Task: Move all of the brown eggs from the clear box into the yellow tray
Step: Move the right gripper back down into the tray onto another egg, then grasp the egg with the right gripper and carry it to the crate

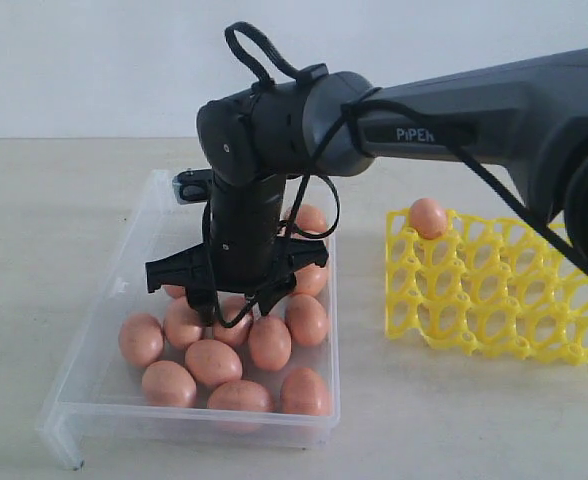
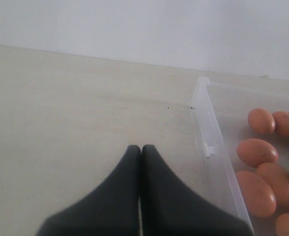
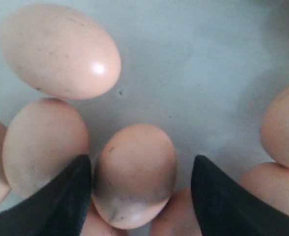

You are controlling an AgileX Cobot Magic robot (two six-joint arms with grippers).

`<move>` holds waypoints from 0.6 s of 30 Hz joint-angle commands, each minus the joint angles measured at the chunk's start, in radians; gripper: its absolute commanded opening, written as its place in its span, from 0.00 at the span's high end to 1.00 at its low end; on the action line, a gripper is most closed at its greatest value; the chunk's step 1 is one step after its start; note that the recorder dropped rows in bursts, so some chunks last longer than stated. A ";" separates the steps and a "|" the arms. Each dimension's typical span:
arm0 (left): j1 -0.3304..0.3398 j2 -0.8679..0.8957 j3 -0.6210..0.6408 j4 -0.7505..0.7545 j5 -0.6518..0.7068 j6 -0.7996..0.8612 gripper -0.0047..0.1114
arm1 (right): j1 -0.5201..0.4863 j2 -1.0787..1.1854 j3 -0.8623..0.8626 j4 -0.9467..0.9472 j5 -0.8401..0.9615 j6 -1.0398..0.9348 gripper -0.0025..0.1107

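The right pincer (image 1: 236,305) is released: its two black fingers (image 3: 56,201) stand apart and hang low inside the clear box (image 1: 94,330), one on each side of a single brown egg (image 3: 134,172). In the right wrist view one finger is almost against the shell, while beside the other a narrow gap shows. So I judge that this egg is framed but not yet squeezed.

The other brown eggs (image 1: 214,362) lie close around the pincer on the box floor. Several touch each other, and some crowd against the framed one. The yellow tray (image 1: 494,290) stands well apart from the pincer, outside the box on the bench (image 1: 34,220), and it carries a lone egg (image 1: 427,217) in a corner cup.

An egg like this should be light and stiff, but its shell is thin and will crack under a hard squeeze. The surface is smooth and rounded, so it may slip out if it is held near an end. I would take it across the widest middle, with the fingers on opposite sides, and close gently. The neighbours may be pushed as the fingers close.

The left pincer (image 2: 140,147) is clenched on nothing, over bare bench, with the box wall just beside it
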 commanded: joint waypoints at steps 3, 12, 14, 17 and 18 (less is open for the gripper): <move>-0.003 0.001 -0.002 -0.002 -0.007 0.000 1.00 | -0.003 0.039 -0.005 0.075 -0.043 0.002 0.47; -0.003 0.001 -0.002 -0.002 -0.007 0.000 1.00 | -0.003 0.039 -0.005 0.070 -0.107 -0.022 0.98; -0.003 0.001 -0.002 -0.002 -0.007 0.000 1.00 | -0.003 0.039 -0.005 0.070 -0.123 -0.059 0.98; -0.003 0.001 -0.002 -0.002 -0.007 0.000 1.00 | -0.003 0.039 -0.005 0.070 -0.130 -0.079 0.98; -0.003 0.001 -0.002 -0.002 -0.007 0.000 1.00 | -0.003 0.037 -0.005 0.070 -0.130 -0.079 0.98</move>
